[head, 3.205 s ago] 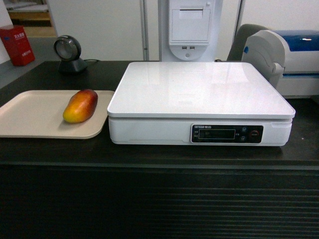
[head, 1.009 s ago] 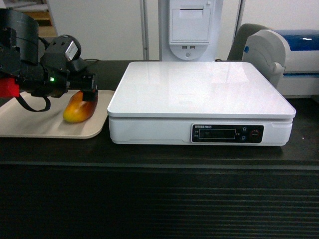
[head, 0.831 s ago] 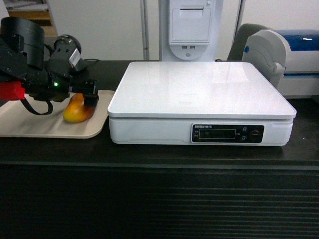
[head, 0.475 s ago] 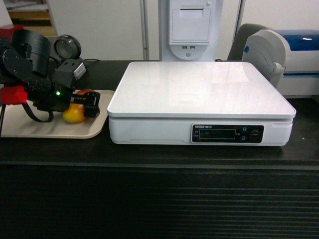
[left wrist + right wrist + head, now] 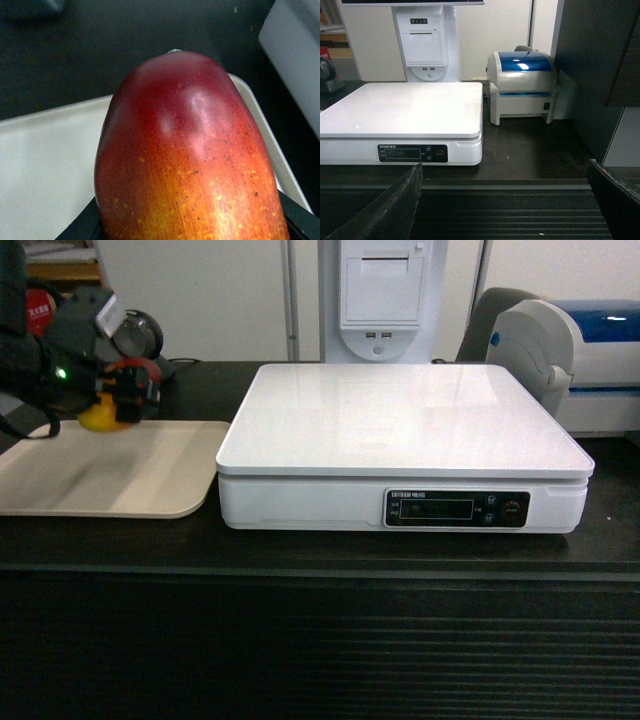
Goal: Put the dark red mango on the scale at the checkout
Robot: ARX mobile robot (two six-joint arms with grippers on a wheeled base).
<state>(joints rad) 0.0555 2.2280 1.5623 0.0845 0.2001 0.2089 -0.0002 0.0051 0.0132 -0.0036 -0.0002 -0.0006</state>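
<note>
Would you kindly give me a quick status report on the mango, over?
Left hand shut on dark red mango, lifted above tray. Right hand open, idle. Scale top bare.

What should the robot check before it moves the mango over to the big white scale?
1. Grip: left end effector holds the dark red and orange mango: ok.
2. Lift: mango is above the flat beige tray, not resting on it: ok.
3. Landing spot: glossy top of the large white rectangular scale is bare: ok.
4. Path: nothing stands between mango and scale: ok.
5. Grip firmness: cannot tell.
6. Right end effector sits low in front of the counter, open, out of the way: ok.
</note>
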